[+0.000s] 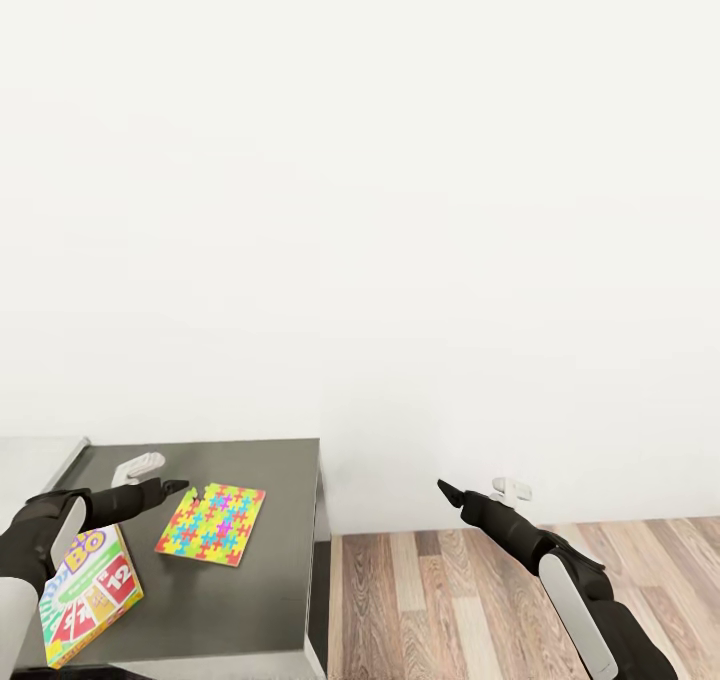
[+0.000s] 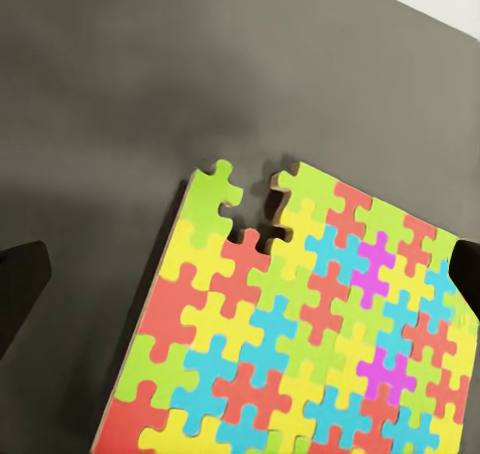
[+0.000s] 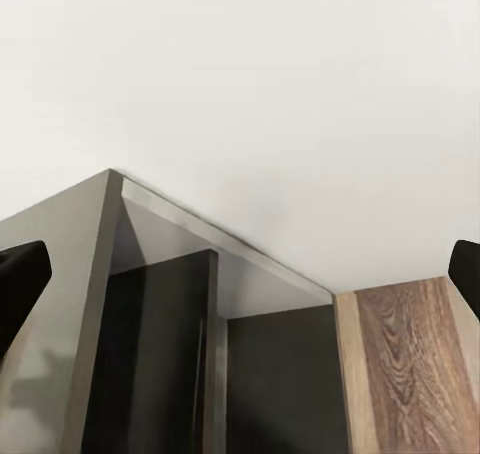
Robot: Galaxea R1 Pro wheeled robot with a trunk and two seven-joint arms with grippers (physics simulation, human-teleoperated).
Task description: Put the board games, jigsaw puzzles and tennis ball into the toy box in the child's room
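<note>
A jigsaw puzzle [image 1: 211,525], a thin flat rectangle of interlocking yellow, pink, green and blue pieces, lies on the dark grey section of the table [image 1: 260,580]. In the left wrist view the jigsaw puzzle [image 2: 320,334] has a notch in its far edge. My left gripper [image 1: 182,486] hovers open just over the puzzle's back left corner, with one black fingertip [image 2: 20,284] on each side of it and nothing held. The Skip-Bo board game [image 1: 90,592] lies at the table's front left, partly under my left forearm. My right gripper [image 1: 446,488] hangs open and empty over the floor.
The table's dark end panel [image 3: 60,304] and open underside face the right gripper. Wooden floor [image 1: 450,600] runs to the right of the table. A white wall stands close behind. A pale table section [image 1: 35,460] adjoins at far left. Small white fittings [image 1: 512,487] by the grippers are parts of my arms.
</note>
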